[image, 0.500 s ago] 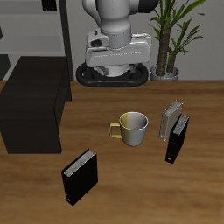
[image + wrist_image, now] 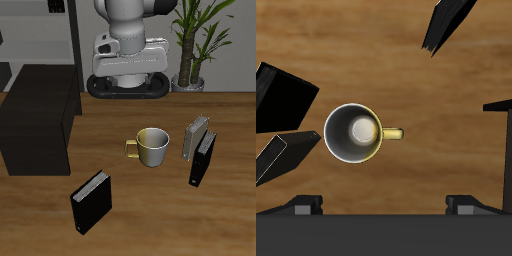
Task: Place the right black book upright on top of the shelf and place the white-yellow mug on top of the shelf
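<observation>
A: Where is the right black book point(image 2: 91, 202)?
B: It stands upright on the wooden table point(image 2: 150, 215), beside the grey-beige book, well apart from the shelf point(image 2: 40, 115). In the wrist view it shows as a dark slanted slab point(image 2: 448, 24).
A: And the white-yellow mug point(image 2: 152, 147)?
B: It stands upright near the middle of the table, its yellow handle turned toward the shelf side. The wrist view looks straight down into it point(image 2: 353, 132).
A: What stands beside the mug?
B: A grey-beige book point(image 2: 196, 136) and a narrower black book point(image 2: 203, 160), both upright, close together.
A: The shelf?
B: Its flat top carries nothing.
A: And the gripper point(image 2: 384, 206)?
B: It hangs high above the mug, holding nothing. The two fingers point(image 2: 304, 205) are set wide apart. A potted plant point(image 2: 196, 40) stands behind.
</observation>
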